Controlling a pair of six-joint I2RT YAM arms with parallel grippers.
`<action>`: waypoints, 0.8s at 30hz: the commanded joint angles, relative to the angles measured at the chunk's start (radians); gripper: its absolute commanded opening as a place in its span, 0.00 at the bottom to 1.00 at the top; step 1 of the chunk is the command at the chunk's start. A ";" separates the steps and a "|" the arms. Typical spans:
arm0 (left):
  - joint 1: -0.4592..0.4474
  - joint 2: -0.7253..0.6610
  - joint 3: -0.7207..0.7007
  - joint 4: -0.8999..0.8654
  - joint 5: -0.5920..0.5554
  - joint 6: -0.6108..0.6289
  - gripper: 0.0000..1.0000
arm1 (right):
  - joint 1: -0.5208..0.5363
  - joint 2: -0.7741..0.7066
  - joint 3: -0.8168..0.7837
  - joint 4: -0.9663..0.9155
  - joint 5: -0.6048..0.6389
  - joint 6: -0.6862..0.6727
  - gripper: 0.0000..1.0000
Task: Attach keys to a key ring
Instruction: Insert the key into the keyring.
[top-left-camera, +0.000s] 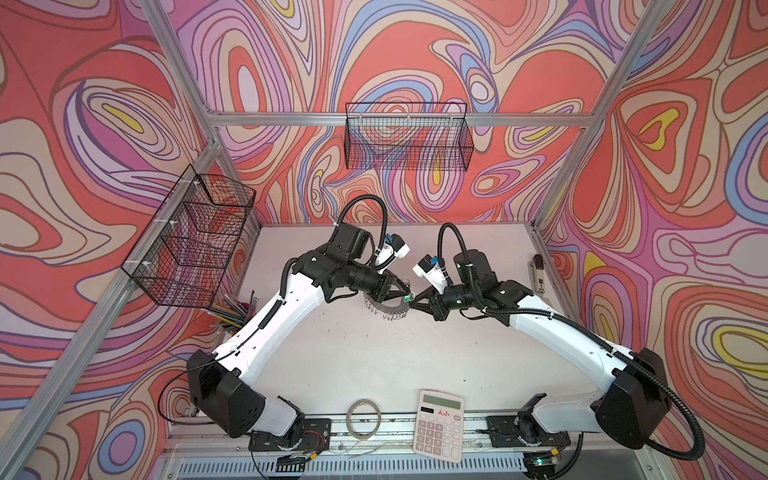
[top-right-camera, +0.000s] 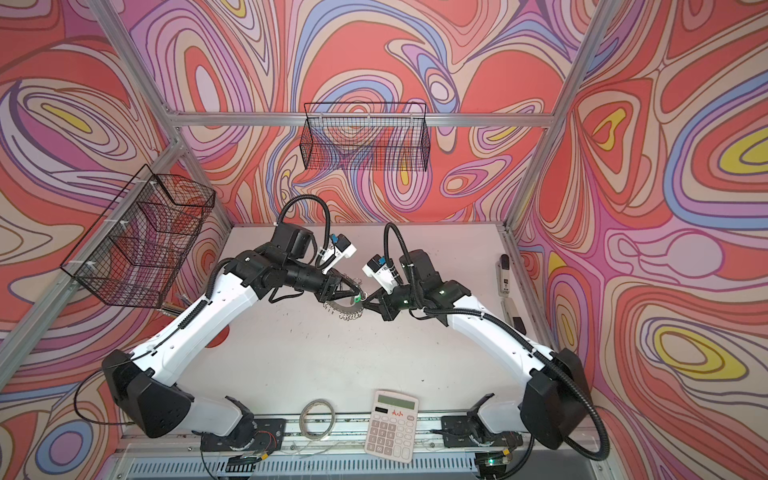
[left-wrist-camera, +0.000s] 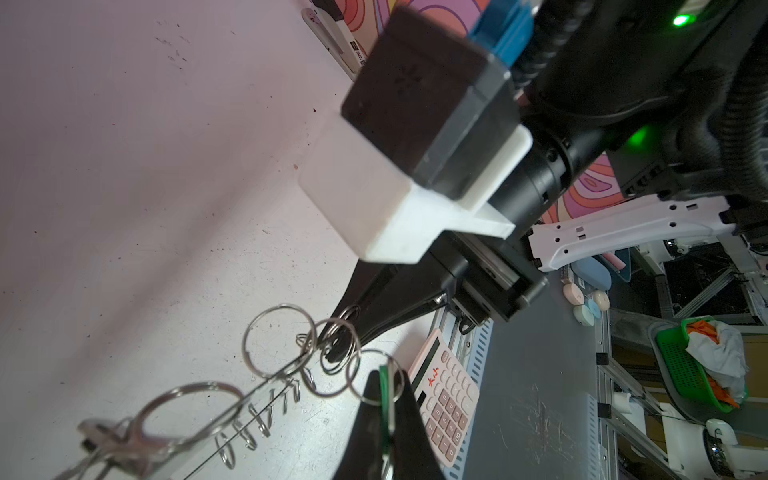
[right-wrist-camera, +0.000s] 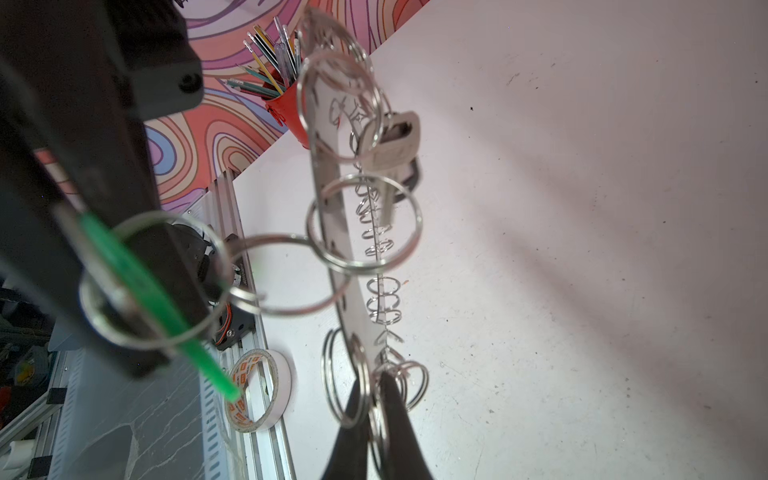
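The key ring (top-left-camera: 388, 309) (top-right-camera: 347, 309) hangs above the table's middle, between my two grippers. Seen edge-on in the right wrist view, the key ring (right-wrist-camera: 332, 199) is a flat grey disc with wire clips and several split rings along its rim. My right gripper (right-wrist-camera: 376, 399) (top-left-camera: 412, 305) is shut on its rim, pinching a split ring there. My left gripper (left-wrist-camera: 386, 399) (top-left-camera: 405, 294) is shut on the green-tagged key (left-wrist-camera: 384, 390) (right-wrist-camera: 137, 282), whose split ring links to a ring on the disc. The black-tagged key (right-wrist-camera: 390, 153) hangs from the disc.
A calculator (top-left-camera: 439, 426) and a tape roll (top-left-camera: 365, 417) lie at the front edge. A red cup of pens (top-left-camera: 232, 318) stands at the left under a wire basket (top-left-camera: 187, 241). Another basket (top-left-camera: 409, 139) hangs on the back wall. A small device (top-left-camera: 538, 274) lies at the right edge.
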 joint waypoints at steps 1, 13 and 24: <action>0.012 0.003 0.021 -0.005 0.031 -0.001 0.00 | 0.004 -0.039 0.022 0.020 0.002 -0.015 0.00; 0.027 0.013 0.031 -0.012 0.058 0.013 0.00 | 0.005 -0.080 0.039 -0.040 0.123 -0.070 0.64; 0.028 0.010 0.035 0.000 0.074 0.001 0.00 | 0.005 -0.047 0.029 -0.031 0.074 -0.060 0.44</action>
